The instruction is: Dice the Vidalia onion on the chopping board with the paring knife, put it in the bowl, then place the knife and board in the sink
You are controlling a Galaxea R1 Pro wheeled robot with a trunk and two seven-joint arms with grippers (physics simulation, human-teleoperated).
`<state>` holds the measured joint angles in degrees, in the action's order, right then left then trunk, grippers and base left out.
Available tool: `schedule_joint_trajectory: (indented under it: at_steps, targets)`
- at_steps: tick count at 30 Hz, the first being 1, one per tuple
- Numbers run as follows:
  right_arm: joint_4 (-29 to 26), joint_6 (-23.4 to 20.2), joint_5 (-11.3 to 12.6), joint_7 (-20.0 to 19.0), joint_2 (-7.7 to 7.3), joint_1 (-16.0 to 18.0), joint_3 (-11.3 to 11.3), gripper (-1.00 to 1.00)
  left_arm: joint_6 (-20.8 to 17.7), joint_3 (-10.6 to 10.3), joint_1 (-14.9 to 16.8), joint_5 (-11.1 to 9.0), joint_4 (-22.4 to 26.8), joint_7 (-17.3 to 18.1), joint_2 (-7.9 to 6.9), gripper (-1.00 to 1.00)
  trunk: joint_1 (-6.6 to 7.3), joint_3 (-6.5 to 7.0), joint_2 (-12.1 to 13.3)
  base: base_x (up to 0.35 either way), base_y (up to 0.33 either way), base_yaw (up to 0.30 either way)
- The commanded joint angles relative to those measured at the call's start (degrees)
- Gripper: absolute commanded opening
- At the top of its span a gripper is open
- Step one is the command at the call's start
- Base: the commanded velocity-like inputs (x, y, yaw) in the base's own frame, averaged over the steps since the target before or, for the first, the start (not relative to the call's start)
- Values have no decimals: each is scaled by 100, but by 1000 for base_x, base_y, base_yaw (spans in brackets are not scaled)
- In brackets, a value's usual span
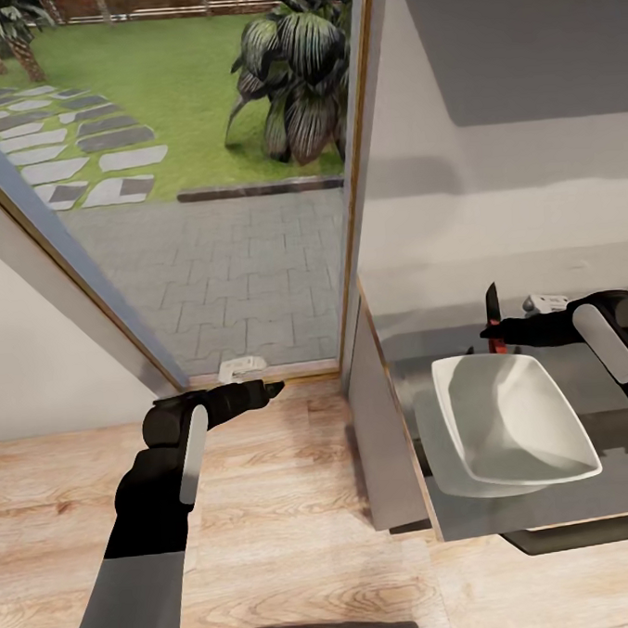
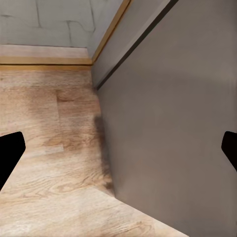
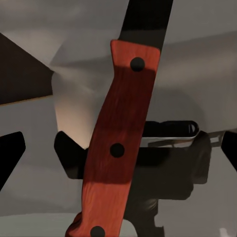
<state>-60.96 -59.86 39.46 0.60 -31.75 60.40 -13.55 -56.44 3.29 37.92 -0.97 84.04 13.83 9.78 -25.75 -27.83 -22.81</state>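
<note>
Head view, right gripper: right gripper (image 1: 497, 332) is open around the paring knife (image 1: 492, 314), blade pointing up, just beyond the far rim of the bowl (image 1: 516, 422).
Head view, bowl: white, looks empty, resting on the grey bench (image 1: 622, 490) close below and in front of the right gripper.
Head view, left gripper: left gripper (image 1: 263, 390) hangs over the wooden floor (image 1: 300, 538), well apart from the bench, beside the glass door threshold; I cannot tell from here how its jaws stand.
Left wrist view: dark fingertips (image 2: 10, 150) sit wide at both edges with nothing between them, so the gripper is released; ahead lie floor planks and a grey cabinet side (image 2: 168, 133).
Right wrist view: reddish riveted knife handle (image 3: 116, 148) runs across the gripper, dark blade (image 3: 148, 19) beyond; fingers stand wide open, clear of the handle.
Step, judged: reaching for the knife.
Doing it well: keep the blade upright and clear of the bowl's rim, close firmly on the handle before lifting.
</note>
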Motion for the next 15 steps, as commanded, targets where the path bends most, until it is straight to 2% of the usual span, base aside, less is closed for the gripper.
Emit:
schedule_joint_trajectory:
  at_steps: [1,15]
  targets:
    - [-3,-14,8,5,-6,7,-16,100,-34,14,5,-9,3,14,6,100,-3,-13,-11,0,0,0]
    - [-4,-14,9,2,-6,7,-16,100,-34,14,5,-9,2,14,7,100,-3,-72,-11,0,0,0]
